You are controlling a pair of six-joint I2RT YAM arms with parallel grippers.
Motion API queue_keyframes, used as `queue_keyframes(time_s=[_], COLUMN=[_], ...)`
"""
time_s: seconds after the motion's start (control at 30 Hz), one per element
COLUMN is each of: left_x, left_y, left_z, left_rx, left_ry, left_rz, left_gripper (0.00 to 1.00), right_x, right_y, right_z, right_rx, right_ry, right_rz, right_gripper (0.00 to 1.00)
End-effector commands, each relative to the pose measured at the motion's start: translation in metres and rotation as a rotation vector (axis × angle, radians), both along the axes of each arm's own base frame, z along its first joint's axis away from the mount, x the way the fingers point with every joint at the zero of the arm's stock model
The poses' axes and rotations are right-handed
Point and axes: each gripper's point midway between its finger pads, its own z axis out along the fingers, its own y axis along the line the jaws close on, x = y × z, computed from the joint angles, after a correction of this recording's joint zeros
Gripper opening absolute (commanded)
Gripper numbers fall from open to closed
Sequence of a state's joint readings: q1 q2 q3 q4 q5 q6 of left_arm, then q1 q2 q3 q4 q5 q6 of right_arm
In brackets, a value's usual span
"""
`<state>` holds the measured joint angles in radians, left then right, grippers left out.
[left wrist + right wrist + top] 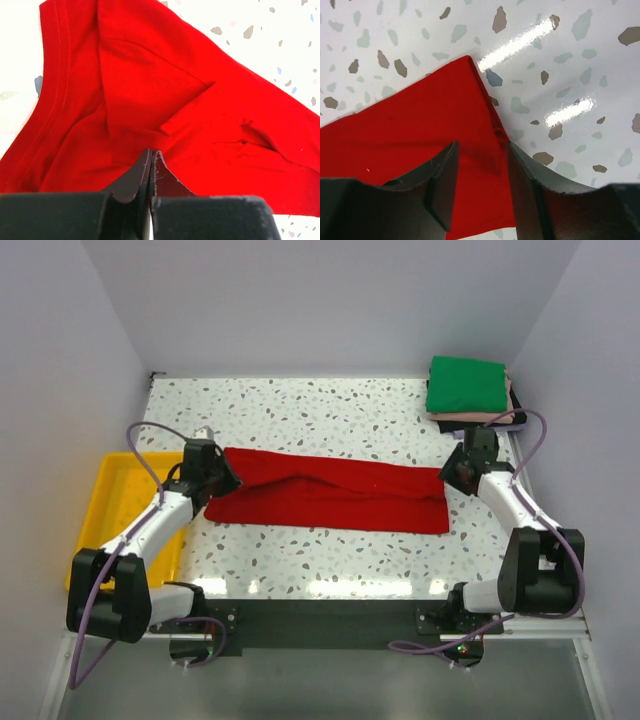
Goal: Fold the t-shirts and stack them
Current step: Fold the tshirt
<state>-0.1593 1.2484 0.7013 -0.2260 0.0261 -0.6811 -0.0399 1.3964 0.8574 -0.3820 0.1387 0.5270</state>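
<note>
The left gripper [151, 156] is seen clenched, its two dark fingers pressed together with only a thin slit between them, and the red t-shirt [150, 90] lies below their tips, not held. A stitched hem is seen curving along the left side of the cloth in the left wrist view, and a folded flap is laid over the middle. The right gripper [482, 150] is held released, its fingers spread apart and hovering over the shirt's edge near a corner, with red cloth showing in the gap. From above, the shirt is seen laid as a long, narrow band across the speckled table [330, 410], with one gripper at each end. At the back right corner, well apart from the red shirt, a folded green t-shirt [466, 384] is stacked on a pale pink one [470, 417], with darker layers barely shown beneath. A yellow tray [115, 480] is placed at the table's left edge, beside the left arm.
</note>
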Motion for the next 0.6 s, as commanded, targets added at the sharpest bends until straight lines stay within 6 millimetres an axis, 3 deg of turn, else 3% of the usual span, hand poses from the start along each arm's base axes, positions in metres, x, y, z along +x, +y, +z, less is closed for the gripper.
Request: queue_keyframes(time_s=[0.0,0.2,0.57], left_x=[0.005,0.001,0.007], left_y=[-0.001,-0.002,-0.007], left_z=[0.013,0.014,0.017], left_rx=[-0.023,-0.035,-0.048], left_ry=[-0.055,-0.059,-0.061], left_rz=[0.011,0.004,-0.013], left_gripper=[0.00,0.00,0.00], right_x=[0.006,0.004,-0.026], right_y=[0.001,0.022,0.030], right_z=[0.023,0.024,-0.011], right_rx=[0.003,0.095,0.161], right_ry=[-0.083,-0.112,-0.005], right_rz=[0.011,0.060,0.006], right_gripper=[0.47,0.47,0.48])
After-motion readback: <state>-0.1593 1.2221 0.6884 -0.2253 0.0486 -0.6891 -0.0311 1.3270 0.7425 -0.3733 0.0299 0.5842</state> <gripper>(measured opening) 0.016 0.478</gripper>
